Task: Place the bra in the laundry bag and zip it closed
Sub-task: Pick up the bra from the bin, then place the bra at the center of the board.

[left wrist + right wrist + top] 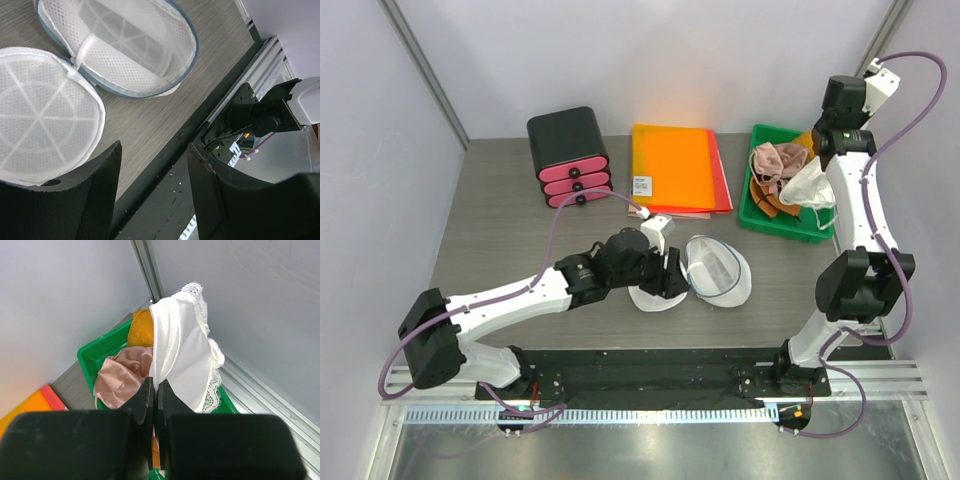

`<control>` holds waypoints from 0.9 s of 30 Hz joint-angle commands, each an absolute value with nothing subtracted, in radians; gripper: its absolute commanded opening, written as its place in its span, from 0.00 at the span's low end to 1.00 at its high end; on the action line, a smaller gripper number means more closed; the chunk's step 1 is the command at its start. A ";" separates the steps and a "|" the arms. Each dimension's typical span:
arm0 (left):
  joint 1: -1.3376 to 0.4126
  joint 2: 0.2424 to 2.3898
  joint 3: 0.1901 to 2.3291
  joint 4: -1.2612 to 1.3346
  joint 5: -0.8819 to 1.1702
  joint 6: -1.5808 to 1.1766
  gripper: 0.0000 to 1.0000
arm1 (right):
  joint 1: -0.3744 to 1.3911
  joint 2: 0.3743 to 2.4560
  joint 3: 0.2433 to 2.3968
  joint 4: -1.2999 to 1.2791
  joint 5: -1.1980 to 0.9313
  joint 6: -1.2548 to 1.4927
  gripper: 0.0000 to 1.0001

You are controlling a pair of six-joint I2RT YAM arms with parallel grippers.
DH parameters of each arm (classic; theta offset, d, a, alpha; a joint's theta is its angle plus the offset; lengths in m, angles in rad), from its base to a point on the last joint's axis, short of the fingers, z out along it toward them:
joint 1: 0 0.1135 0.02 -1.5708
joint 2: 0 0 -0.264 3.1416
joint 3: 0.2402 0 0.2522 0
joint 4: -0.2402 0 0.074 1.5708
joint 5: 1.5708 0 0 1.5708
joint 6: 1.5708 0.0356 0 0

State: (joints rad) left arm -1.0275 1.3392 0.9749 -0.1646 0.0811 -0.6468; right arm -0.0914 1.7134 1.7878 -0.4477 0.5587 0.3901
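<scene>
At the upper left of the overhead view a black drawer unit (570,157) with pink fronts stands clear of the work, and orange folders (680,168) lie just to its right. Below them the left gripper (670,275) is held well above the flat half of the laundry bag (718,270), which lies open like a clamshell at the middle of the frame. Its jaws stand about half apart with nothing between them. Both fingers are in the air above the bag. At the upper right the right gripper (155,400) is pinched fully closed on a fold of the white bra (180,350), which hangs with its lace edge down over the green bin (785,228). A pink garment (120,375) and an orange one (141,327) lie in the bin, so holding the bra high probably keeps it free of them. It is well apart from the bag. The table (500,230) is grey wood-grain with a black strip and metal rail (650,412) along its near edge. Plain pale walls (620,60) with metal corner posts enclose it.
</scene>
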 commanded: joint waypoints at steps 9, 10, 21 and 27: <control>-1.029 1.385 1.074 -0.091 0.181 -0.629 0.63 | -0.069 1.202 1.490 -0.637 0.531 0.480 0.01; -1.029 1.388 1.083 -0.091 0.187 -0.633 0.63 | -0.069 1.180 1.476 -0.676 0.531 0.485 0.01; -1.031 1.525 1.176 -0.012 0.319 -0.724 0.61 | -0.067 0.891 1.235 -0.876 0.448 0.535 0.01; -1.074 1.627 1.268 0.037 0.338 -0.704 0.62 | -0.067 0.799 1.103 -0.933 0.446 0.606 0.01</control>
State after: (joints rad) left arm -1.0397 1.5955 1.1858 -0.0349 0.2977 -0.7078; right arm -0.0711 0.8562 1.1591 -0.9085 0.4526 0.5385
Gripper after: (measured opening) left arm 0.617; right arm 0.046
